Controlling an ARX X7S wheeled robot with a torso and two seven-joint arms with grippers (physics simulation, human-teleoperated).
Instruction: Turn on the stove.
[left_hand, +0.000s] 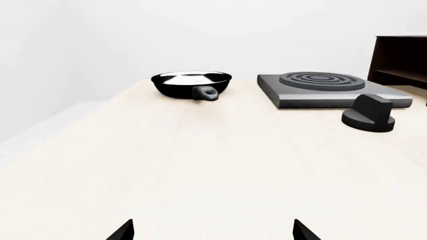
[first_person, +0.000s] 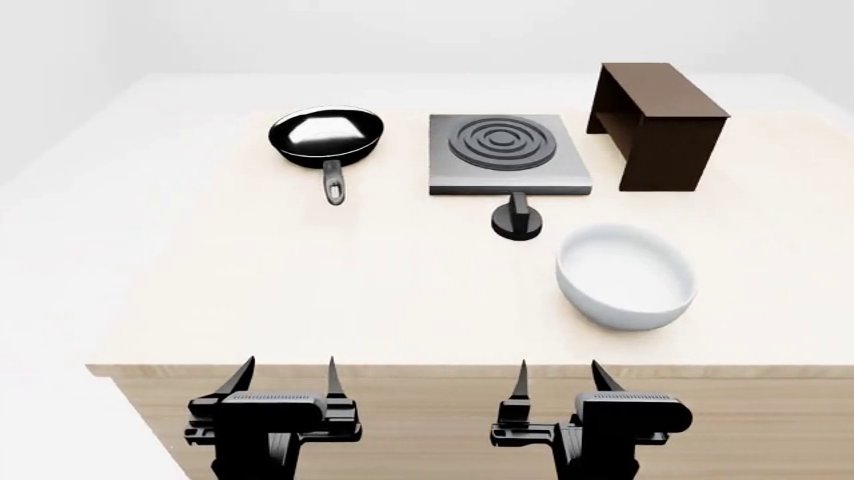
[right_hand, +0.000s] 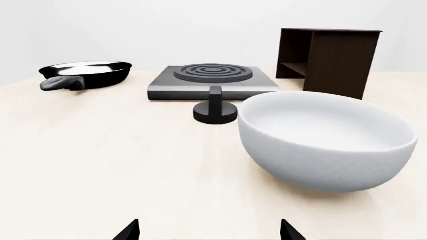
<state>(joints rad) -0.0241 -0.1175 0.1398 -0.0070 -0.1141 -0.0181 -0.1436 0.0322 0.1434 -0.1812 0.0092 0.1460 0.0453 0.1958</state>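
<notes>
The stove (first_person: 507, 153) is a flat grey square slab with a ringed burner, at the table's far middle. Its small black knob (first_person: 518, 219) stands on the table just in front of the slab. The stove also shows in the left wrist view (left_hand: 330, 89) with the knob (left_hand: 369, 114), and in the right wrist view (right_hand: 212, 81) with the knob (right_hand: 215, 108). My left gripper (first_person: 286, 376) and right gripper (first_person: 559, 376) are both open and empty, at the table's near edge, far from the knob. Only their fingertips show in the wrist views, the left gripper (left_hand: 212, 231) and the right gripper (right_hand: 210, 231).
A black frying pan (first_person: 326, 135) sits left of the stove, handle toward me. A dark brown wooden box (first_person: 657, 108) stands right of the stove. A white bowl (first_person: 623, 276) sits at the near right, to the right of the way from my right gripper to the knob.
</notes>
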